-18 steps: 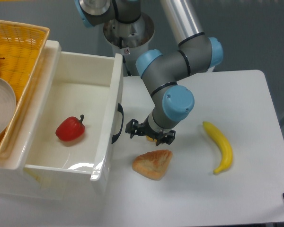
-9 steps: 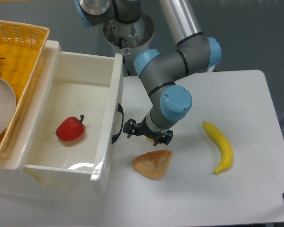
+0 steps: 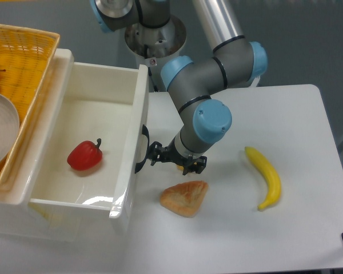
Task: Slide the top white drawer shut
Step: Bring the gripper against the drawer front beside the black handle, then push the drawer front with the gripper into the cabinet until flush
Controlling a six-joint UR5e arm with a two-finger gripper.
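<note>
Your white worktop [image 3: 246,228] carries a banana [image 3: 266,177] and a pastry [image 3: 184,198]. The top drawer [image 3: 131,142] stands pulled out at left, holding a red pepper [image 3: 84,155]. The hand [image 3: 174,161], fingers apart, is just beside its black handle [image 3: 143,149].

Single high frontal view, angled downward

top white drawer [image 3: 97,123]: glossy white, black handle [image 3: 142,149] | pepper [image 3: 84,155]: red, dark stem | basket [image 3: 24,63]: yellow wicker | banana [image 3: 266,176]: yellow | bread [image 3: 184,197]: tan-orange | worktop [image 3: 297,228]: white | arm [image 3: 212,74]: grey, light-blue caps | end effector [image 3: 175,162]: black
</note>
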